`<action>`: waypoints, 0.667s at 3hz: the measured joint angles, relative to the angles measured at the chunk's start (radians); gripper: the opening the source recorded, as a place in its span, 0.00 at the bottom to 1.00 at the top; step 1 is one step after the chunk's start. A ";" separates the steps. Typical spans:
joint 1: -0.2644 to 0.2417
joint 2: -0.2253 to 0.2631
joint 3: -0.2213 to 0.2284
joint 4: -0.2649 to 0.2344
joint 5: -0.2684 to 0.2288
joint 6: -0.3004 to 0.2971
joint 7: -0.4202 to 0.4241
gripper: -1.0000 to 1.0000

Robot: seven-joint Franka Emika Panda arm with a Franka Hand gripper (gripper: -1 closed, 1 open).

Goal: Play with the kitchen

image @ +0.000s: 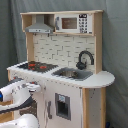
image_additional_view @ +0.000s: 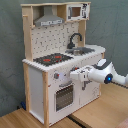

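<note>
The kitchen (image: pixel 95 80) is a white and light-wood toy unit that fills the middle of both exterior views. It has a black-red hob (image: pixel 35 65), a silver sink (image: pixel 72 74), a black faucet (image: pixel 85 59), a grey hood (image: pixel 40 26) and a microwave (image: pixel 75 22). In the second exterior view its oven door (image_additional_view: pixel 62 96) sits below a row of knobs (image_additional_view: pixel 56 76). My gripper (image_additional_view: pixel 74 75) is level with the knob panel, right at the kitchen's front face above the oven door. In the first exterior view the gripper (image: pixel 36 87) reaches in from the lower left.
The kitchen stands on a wooden table (image_additional_view: pixel 100 112) in front of a grey curtain (image: pixel 117 45). My white arm (image_additional_view: pixel 107 74) stretches in from the second exterior view's right. Another white part of the arm (image: pixel 25 121) fills the first exterior view's bottom left corner.
</note>
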 joint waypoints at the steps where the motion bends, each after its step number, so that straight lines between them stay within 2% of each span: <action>1: 0.000 0.000 0.001 0.000 0.000 0.001 0.000 1.00; 2: 0.001 0.000 0.013 0.006 0.000 0.050 0.000 1.00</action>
